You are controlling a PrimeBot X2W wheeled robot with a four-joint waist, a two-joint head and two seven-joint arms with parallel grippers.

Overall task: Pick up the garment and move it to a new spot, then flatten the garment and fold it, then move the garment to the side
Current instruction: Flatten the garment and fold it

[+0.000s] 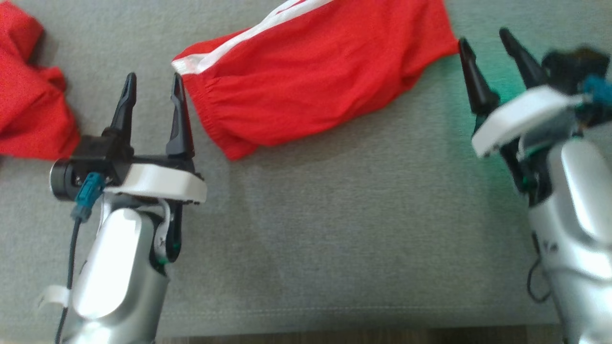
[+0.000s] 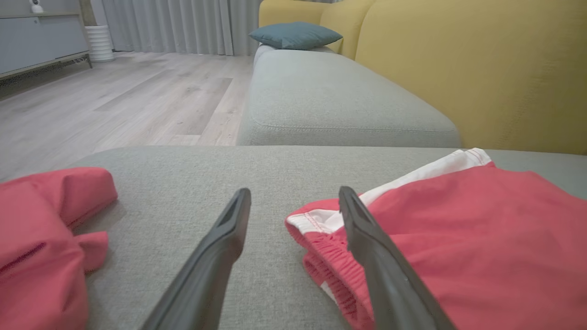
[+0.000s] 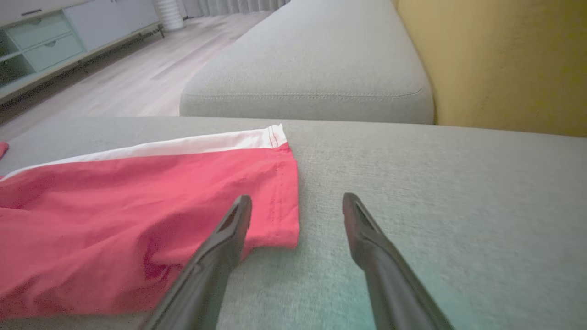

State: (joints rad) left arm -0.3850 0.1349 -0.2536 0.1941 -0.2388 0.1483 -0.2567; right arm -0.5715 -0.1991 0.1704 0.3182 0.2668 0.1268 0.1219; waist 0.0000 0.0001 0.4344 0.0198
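Garment (image 1: 315,81): red shorts, white stripe, lying between left gripper (image 1: 154,79) and right gripper (image 1: 484,38).
Handling: likely light, limp; pinch waistband (image 2: 325,247) and hem (image 3: 286,192) corners.
Left gripper: spread, empty, beside waistband.
Right gripper: spread, empty, beside hem.
Beyond: grey cushion (image 1: 334,239); second red cloth (image 1: 28,105) outside left gripper.

right gripper (image 1: 484,37) blurred, red cloth (image 1: 28,100) cropped left

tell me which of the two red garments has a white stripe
The spread-out red garment in the middle, with the elastic waistband. The crumpled red garment at the far left is plain red.
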